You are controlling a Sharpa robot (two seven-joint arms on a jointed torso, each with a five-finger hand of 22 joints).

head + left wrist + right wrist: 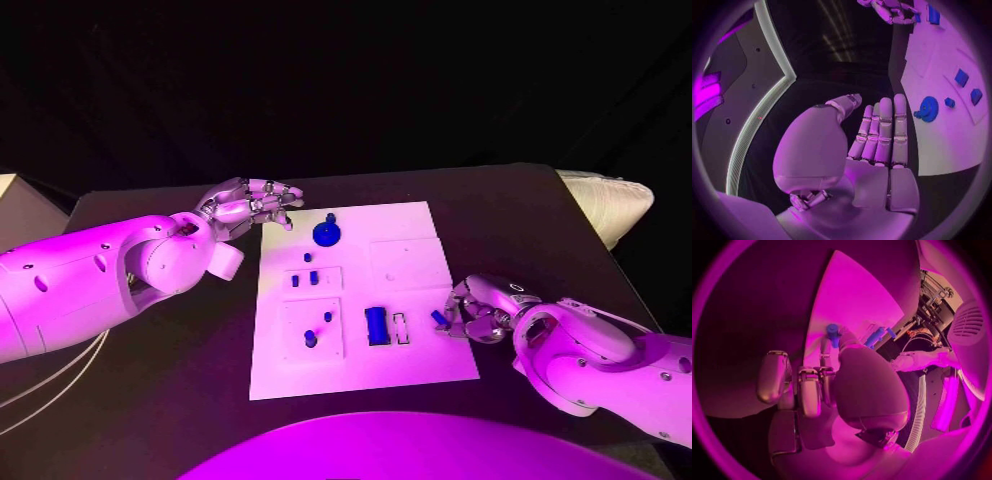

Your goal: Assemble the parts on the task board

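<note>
- The right hand (479, 312) lies nearest, at the right edge of the task board (418, 225). Its metal fingers are curled in, and a small blue part (438, 318) sits at the fingertips. In the right wrist view the blue part (833, 333) is a short peg shape, at the tips of the fingers.
- The task board is a flat white rectangular plate on the matte black worktop (505, 200). It carries some slightly raised square panels.
- Near the right hand, on the board, a long blue block (376, 326) lies flat, with a small pale framed slot (402, 329) just beside it.
- On the lower left panel there are two small blue pieces (312, 338), rounded in shape. On the panel above it two small blue pegs (303, 279) stand side by side.
- A round blue gear (327, 235) lies on the far part of the board. In the left wrist view the gear (927, 108) shows teeth around its rim and small holes in its face.
- The left hand (253, 205) hovers at the far left corner of the board, near the gear but not touching it. In the left wrist view the left hand's fingers (882, 130) are straight and close together, the palm is smooth, and it holds nothing.
</note>
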